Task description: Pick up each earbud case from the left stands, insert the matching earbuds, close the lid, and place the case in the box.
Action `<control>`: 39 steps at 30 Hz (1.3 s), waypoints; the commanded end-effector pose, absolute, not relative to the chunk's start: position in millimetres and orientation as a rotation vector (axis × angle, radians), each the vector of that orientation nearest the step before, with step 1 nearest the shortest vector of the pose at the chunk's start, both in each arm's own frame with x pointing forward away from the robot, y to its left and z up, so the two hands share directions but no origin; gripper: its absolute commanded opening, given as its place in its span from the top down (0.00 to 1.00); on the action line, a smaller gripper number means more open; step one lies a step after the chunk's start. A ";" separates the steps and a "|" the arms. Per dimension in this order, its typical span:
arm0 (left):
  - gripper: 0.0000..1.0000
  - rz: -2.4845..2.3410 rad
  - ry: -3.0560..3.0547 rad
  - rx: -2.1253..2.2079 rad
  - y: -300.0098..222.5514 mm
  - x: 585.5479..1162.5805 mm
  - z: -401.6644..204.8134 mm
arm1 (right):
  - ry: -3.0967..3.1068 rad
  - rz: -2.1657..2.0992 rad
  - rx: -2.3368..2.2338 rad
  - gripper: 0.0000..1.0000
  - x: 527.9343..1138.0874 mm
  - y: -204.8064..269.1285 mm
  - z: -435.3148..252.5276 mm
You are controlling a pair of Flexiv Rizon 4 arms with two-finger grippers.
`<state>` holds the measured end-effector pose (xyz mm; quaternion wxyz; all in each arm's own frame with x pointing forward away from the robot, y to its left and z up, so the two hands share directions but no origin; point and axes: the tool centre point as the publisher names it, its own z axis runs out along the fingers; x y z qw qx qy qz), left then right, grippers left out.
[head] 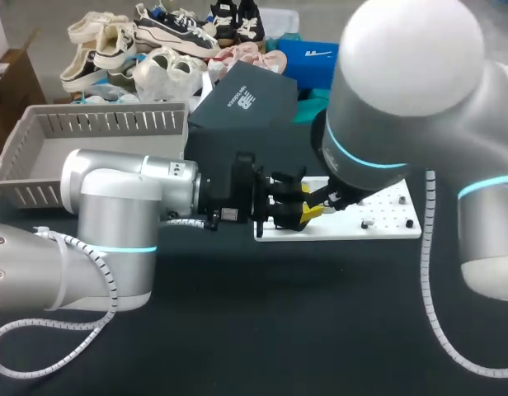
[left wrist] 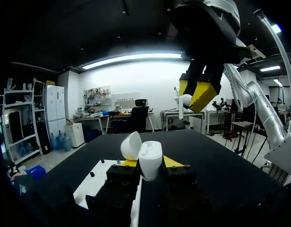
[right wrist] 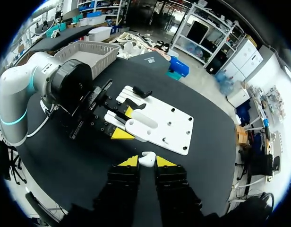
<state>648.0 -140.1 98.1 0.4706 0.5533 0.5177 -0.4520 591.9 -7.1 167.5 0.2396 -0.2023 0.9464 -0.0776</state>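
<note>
**Case in hand, lid up, earbud not yet seated.**

My left pincer (left wrist: 150,163) pinches the white case (left wrist: 150,153) between its fingers, with the lid (left wrist: 131,145) swung open. My right pincer (right wrist: 146,163) pinches an earbud (right wrist: 146,158) and hangs above the case, apart from it. I judge the pick-up done and the inserting in hand. Seating the earbuds, shutting the lid and carrying the case to the basket (head: 39,169) are left, and no case shows in the part of the basket I can see. The left wrist view gives me the open lid and the gap up to the right pincer, but not the earbud clearly. The right wrist view gives me the earbud between my fingers, with the case ahead of it at the edge of the board (right wrist: 171,123). The head view hides both behind my right arm, yet shows the basket well apart from the left pincer.
</note>
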 end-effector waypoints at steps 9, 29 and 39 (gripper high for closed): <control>1.00 -1.105 1.266 1.352 -139.9 646.9 97.4 | 2.595 -0.232 -0.546 1.00 592.1 -1.7 167.5; 1.00 -1.105 1.266 1.352 -139.9 646.9 97.4 | 2.717 -0.401 -0.076 1.00 610.6 -6.6 188.6; 1.00 -1.105 1.266 1.352 -139.9 646.9 97.4 | 2.762 -0.386 -0.101 1.00 600.8 -20.4 189.8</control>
